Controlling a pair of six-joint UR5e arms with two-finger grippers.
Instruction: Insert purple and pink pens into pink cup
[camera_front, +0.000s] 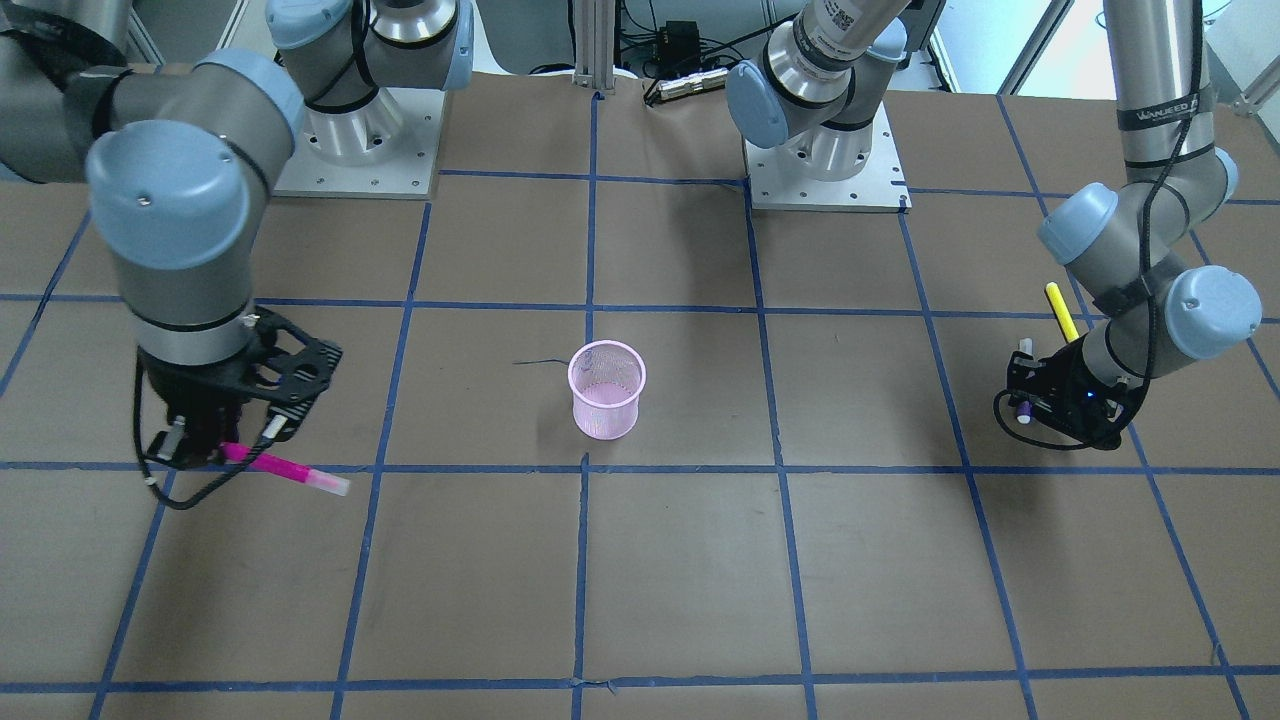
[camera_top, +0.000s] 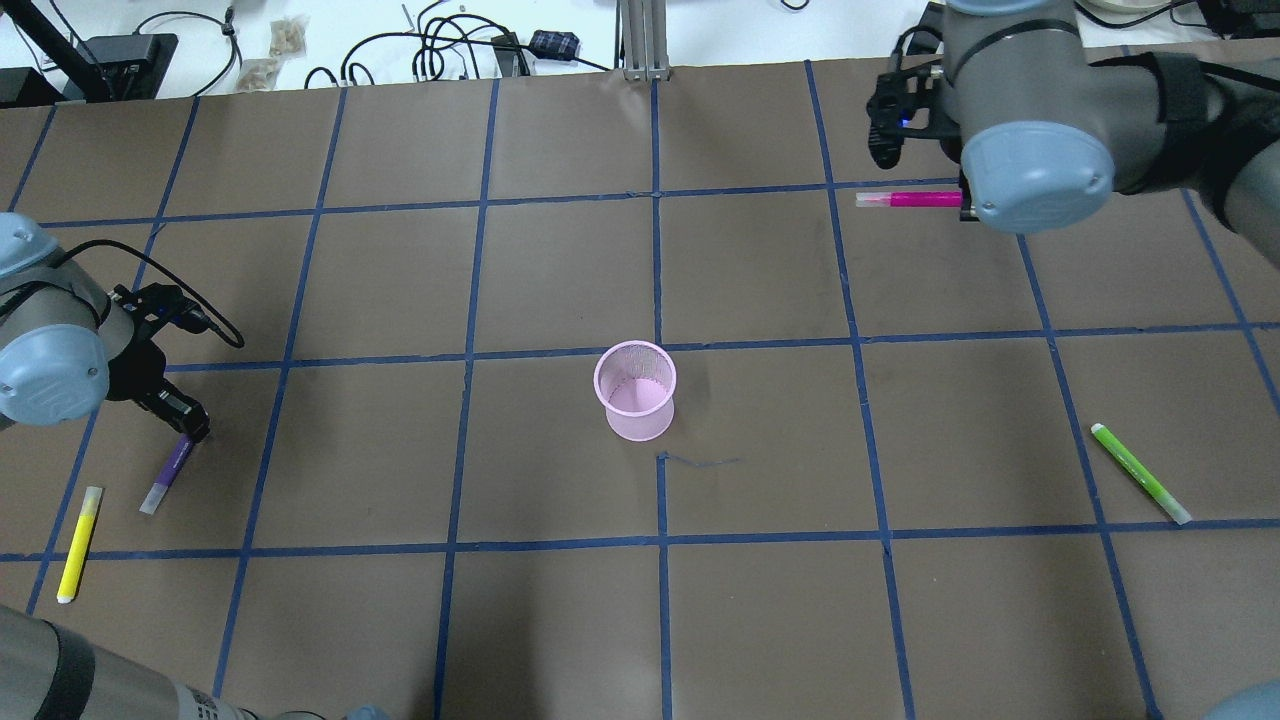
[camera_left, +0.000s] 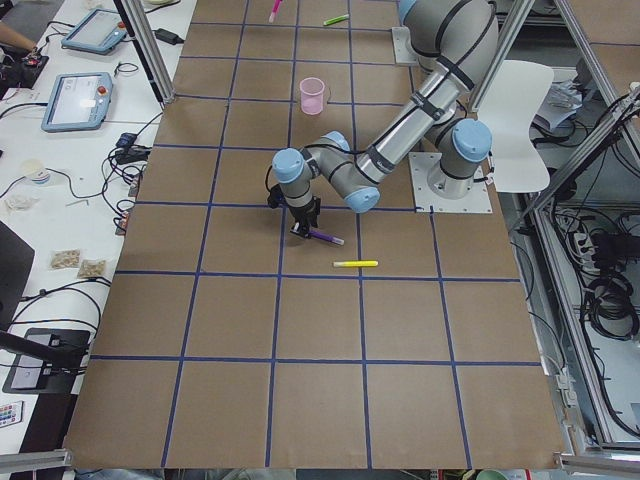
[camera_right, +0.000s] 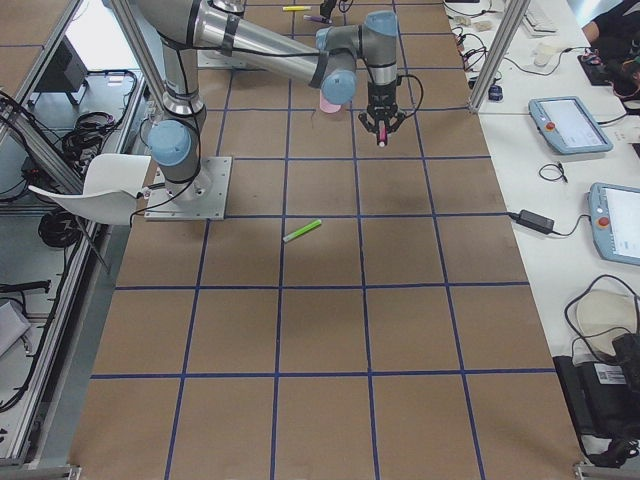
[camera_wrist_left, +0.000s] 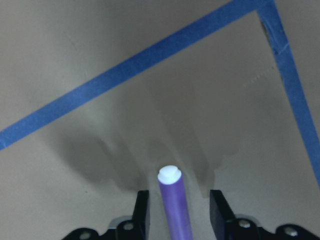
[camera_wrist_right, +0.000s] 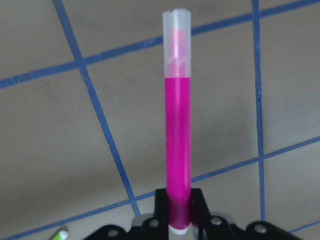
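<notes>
Only legible text: a black strap (camera_front: 1166, 112) on the left arm, reads roughly "WANJEED", too small to be sure. QR-type label (camera_front: 850, 15) on the same arm's upper link, unreadable.

Right gripper (camera_wrist_right: 179, 195): wrist bent down, fingers clamped on the tail end of the pink pen (camera_wrist_right: 177, 145). The pen sticks out roughly level over the desk (camera_top: 500, 280), clear cap end away from the fingers.

Left gripper (camera_wrist_left: 179, 192): low at the desk, pointing down, fingers apart. They straddle one end of the purple pen (camera_wrist_left: 175, 210) with a gap on each side. The pen lies flat on the desk.

Pink cup (camera_top: 636, 390): upright mid-desk, well apart from both arms.

View differences: the left wrist view shows the finger gaps best. Overhead shows a yellow pen (camera_top: 78, 543) near the purple one, plus a green pen (camera_top: 1140, 473) on the robot's right. The front-facing view misses the green one.
</notes>
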